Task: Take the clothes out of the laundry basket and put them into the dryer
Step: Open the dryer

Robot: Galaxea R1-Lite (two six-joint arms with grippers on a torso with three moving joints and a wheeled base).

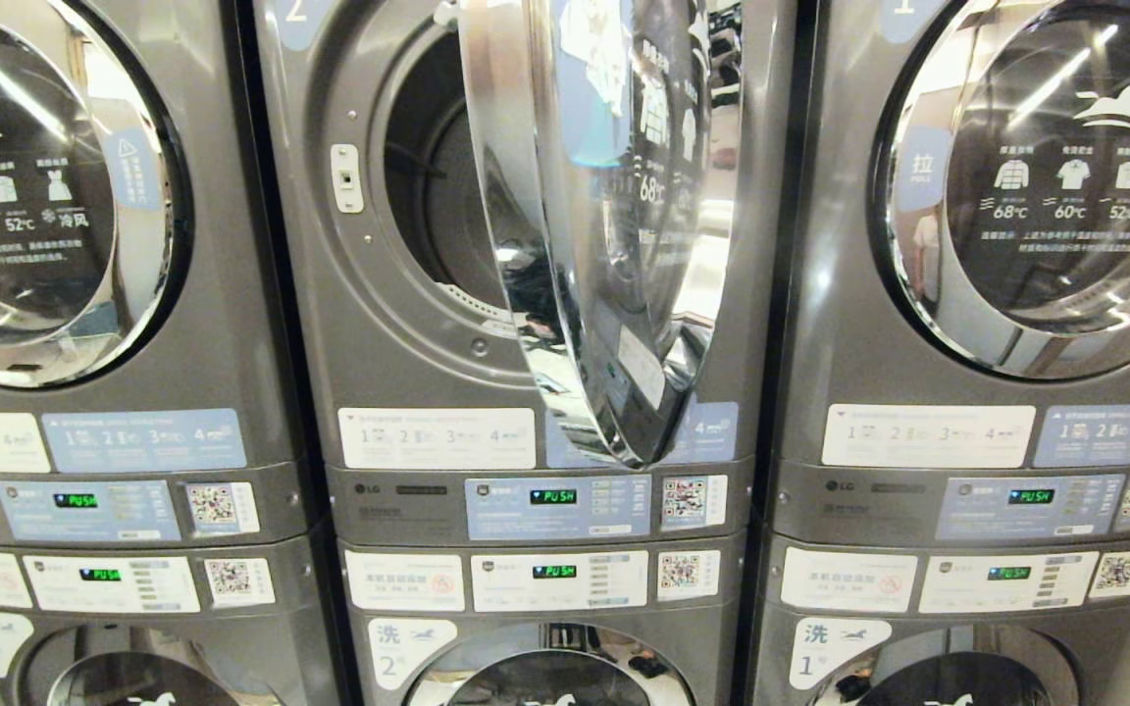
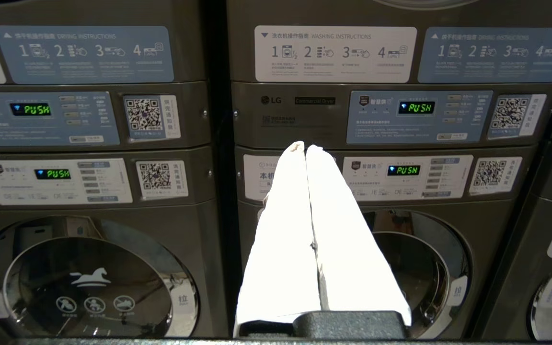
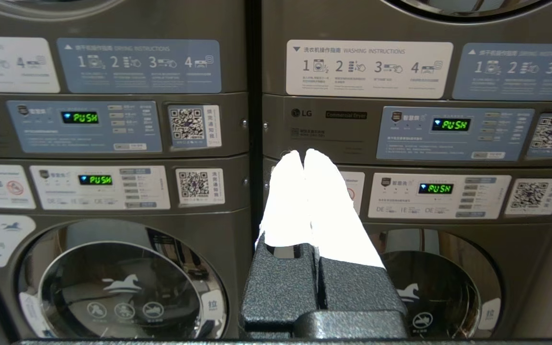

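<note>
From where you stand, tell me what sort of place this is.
Most likely a self-service laundromat. Stacked machines stand side by side, each with instruction stickers, a QR code and a display reading PUSH. The middle dryer door stands open.

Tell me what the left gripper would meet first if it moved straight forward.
Probably the white control panel of the lower machine: the shut, empty left gripper points there, though depth is unclear.

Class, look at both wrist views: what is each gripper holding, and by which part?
Nothing. The left gripper and right gripper are both shut, empty.
</note>
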